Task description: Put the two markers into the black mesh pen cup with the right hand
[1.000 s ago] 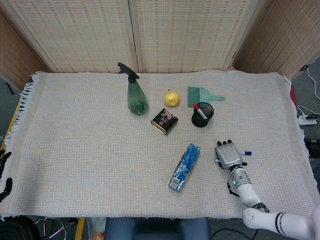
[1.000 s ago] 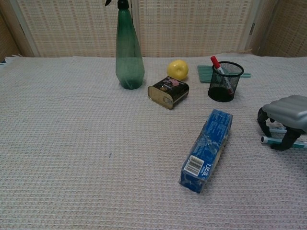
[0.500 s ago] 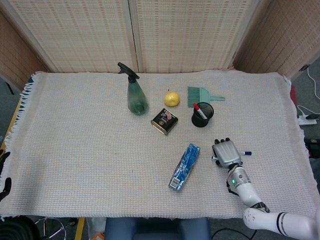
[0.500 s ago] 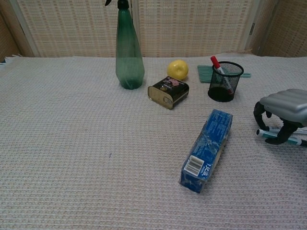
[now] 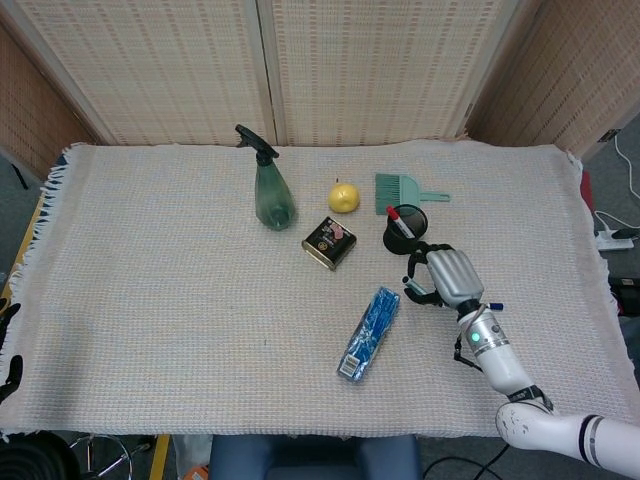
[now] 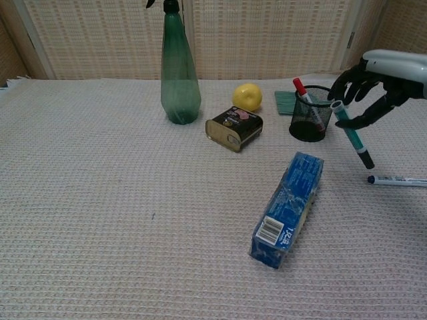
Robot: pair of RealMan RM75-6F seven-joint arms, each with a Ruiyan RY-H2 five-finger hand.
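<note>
The black mesh pen cup point(image 6: 312, 115) stands upright at the right of the cloth, also seen as the cup point(image 5: 404, 231) in the head view, with a red-capped marker point(image 6: 301, 91) leaning in it. My right hand point(image 6: 383, 75) hovers just right of the cup and above the table. It pinches a teal marker point(image 6: 353, 137) that hangs tilted, dark tip down. In the head view the right hand point(image 5: 447, 277) sits just below the cup. A blue-tipped white marker point(image 6: 397, 180) lies flat on the cloth below the hand. Only dark bits of my left hand point(image 5: 8, 372) show at the left edge.
A green spray bottle point(image 5: 272, 195), a yellow apple point(image 5: 343, 197) and a dark tin point(image 5: 329, 243) stand left of the cup. A teal brush point(image 5: 400, 190) lies behind it. A blue box point(image 5: 370, 332) lies at an angle in front, left of the hand.
My right hand has lifted the teal marker off the cloth and carried it up toward the cup. The blue-tipped marker has stayed on the table.
</note>
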